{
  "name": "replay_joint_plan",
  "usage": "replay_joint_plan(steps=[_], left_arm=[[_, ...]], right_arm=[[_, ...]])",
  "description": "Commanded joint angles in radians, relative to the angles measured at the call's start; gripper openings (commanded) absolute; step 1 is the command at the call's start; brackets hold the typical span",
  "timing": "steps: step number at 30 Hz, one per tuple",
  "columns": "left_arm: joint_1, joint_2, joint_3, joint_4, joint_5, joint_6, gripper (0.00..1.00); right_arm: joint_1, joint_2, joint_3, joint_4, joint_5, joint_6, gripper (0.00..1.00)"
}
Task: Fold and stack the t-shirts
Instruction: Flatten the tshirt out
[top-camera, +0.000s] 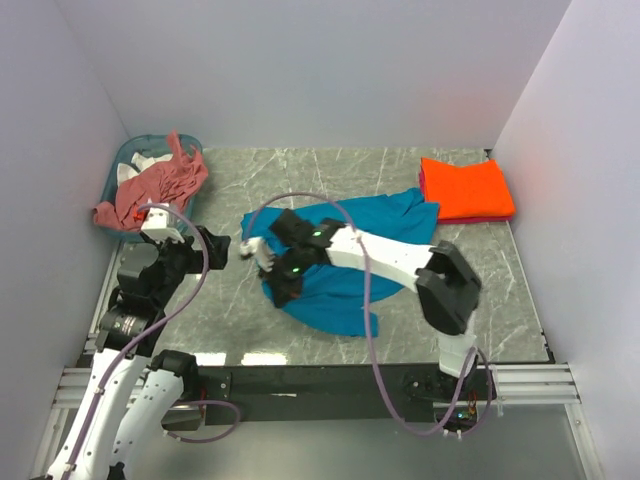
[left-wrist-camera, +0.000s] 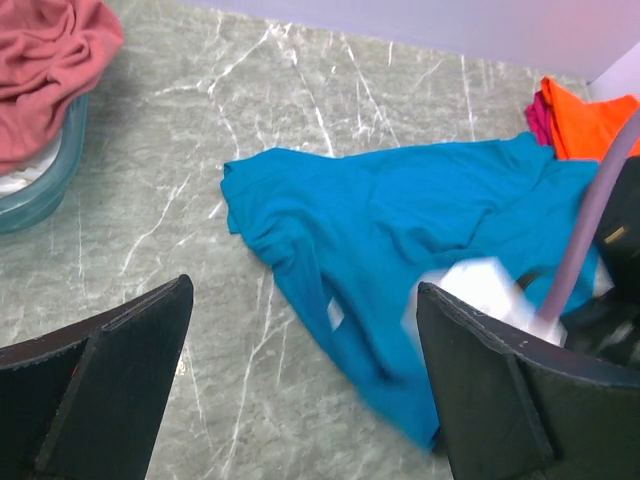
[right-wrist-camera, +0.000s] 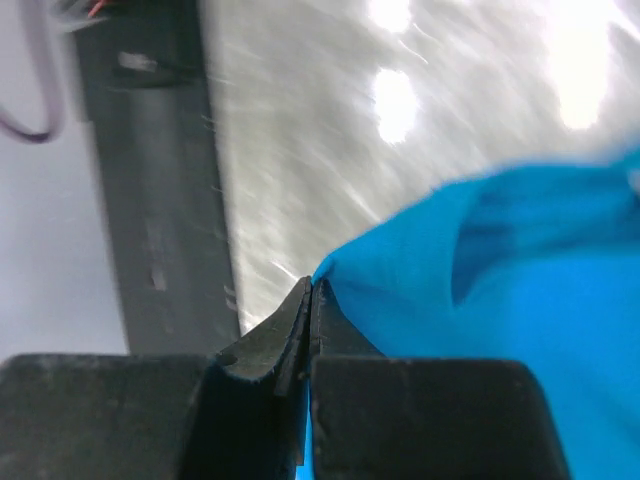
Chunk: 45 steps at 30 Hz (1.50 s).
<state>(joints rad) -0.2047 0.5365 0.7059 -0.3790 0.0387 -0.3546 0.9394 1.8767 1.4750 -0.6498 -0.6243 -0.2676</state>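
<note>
The teal-blue t-shirt (top-camera: 350, 262) lies crumpled in the middle of the table. It also shows in the left wrist view (left-wrist-camera: 400, 215), with its white neck tag (left-wrist-camera: 336, 313). My right gripper (top-camera: 282, 288) is shut on the shirt's near-left edge; the right wrist view shows the jaws (right-wrist-camera: 312, 290) pinching the cloth (right-wrist-camera: 520, 280). My left gripper (top-camera: 215, 248) is open and empty just left of the shirt, its fingers (left-wrist-camera: 110, 370) spread wide. The orange t-shirt (top-camera: 465, 188) lies folded at the back right. The salmon-pink t-shirt (top-camera: 150, 190) hangs over the basket.
The teal plastic basket (top-camera: 125, 160) stands at the back left by the wall. A magenta cloth (left-wrist-camera: 537, 110) shows under the orange shirt. White walls close in the left, back and right sides. A black rail (right-wrist-camera: 150, 200) runs along the table's near edge.
</note>
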Motion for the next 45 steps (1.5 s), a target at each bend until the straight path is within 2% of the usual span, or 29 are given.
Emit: replay_joint_plan(steps=[1, 4, 6, 8, 11, 14, 19, 24, 28, 31, 34, 38, 42, 44, 45], left_arm=[[0.002, -0.024, -0.006, 0.034, -0.006, -0.004, 0.99], [0.002, -0.038, 0.0, 0.022, -0.036, -0.032, 0.99], [0.002, -0.056, -0.003, 0.014, -0.036, -0.069, 0.99], [0.002, -0.079, -0.017, 0.015, -0.036, -0.111, 0.99], [0.002, -0.095, -0.037, 0.02, -0.03, -0.193, 0.99], [0.002, -0.081, -0.069, 0.048, 0.027, -0.271, 0.99], [0.002, -0.006, -0.14, 0.156, 0.165, -0.391, 1.0], [0.002, 0.075, -0.18, 0.233, 0.266, -0.468, 1.0], [-0.001, 0.144, -0.218, 0.282, 0.346, -0.517, 0.99], [-0.015, 0.172, -0.243, 0.285, 0.356, -0.543, 0.97], [-0.062, 0.207, -0.253, 0.269, 0.293, -0.56, 0.98], [-0.113, 0.299, -0.209, 0.175, 0.133, -0.531, 0.96], [-0.114, 0.422, -0.091, 0.152, -0.076, -0.445, 0.94], [-0.113, 0.512, -0.042, 0.147, -0.129, -0.417, 0.93], [-0.113, 0.543, 0.005, 0.149, -0.141, -0.408, 0.9]], right_arm=[[0.077, 0.12, 0.149, -0.129, -0.129, -0.117, 0.0], [0.134, 0.211, 0.292, -0.212, -0.161, -0.154, 0.11], [0.145, 0.232, 0.33, -0.223, -0.176, -0.154, 0.23], [0.142, 0.223, 0.32, -0.228, -0.183, -0.18, 0.37], [0.099, 0.13, 0.237, -0.215, -0.15, -0.215, 0.5], [-0.006, -0.006, 0.151, -0.188, -0.173, -0.248, 0.56], [-0.198, -0.229, 0.019, -0.171, -0.218, -0.294, 0.56], [-0.372, -0.453, -0.188, -0.149, -0.184, -0.352, 0.56], [-0.537, -0.586, -0.338, -0.128, -0.18, -0.403, 0.57], [-0.671, -0.651, -0.401, -0.12, -0.175, -0.435, 0.57], [-0.769, -0.697, -0.47, -0.048, -0.157, -0.404, 0.57], [-0.8, -0.714, -0.512, 0.01, -0.121, -0.374, 0.57], [-0.812, -0.674, -0.506, 0.024, -0.072, -0.349, 0.57], [-0.826, -0.654, -0.498, 0.044, -0.037, -0.317, 0.57], [-0.832, -0.636, -0.493, 0.053, -0.02, -0.302, 0.57]])
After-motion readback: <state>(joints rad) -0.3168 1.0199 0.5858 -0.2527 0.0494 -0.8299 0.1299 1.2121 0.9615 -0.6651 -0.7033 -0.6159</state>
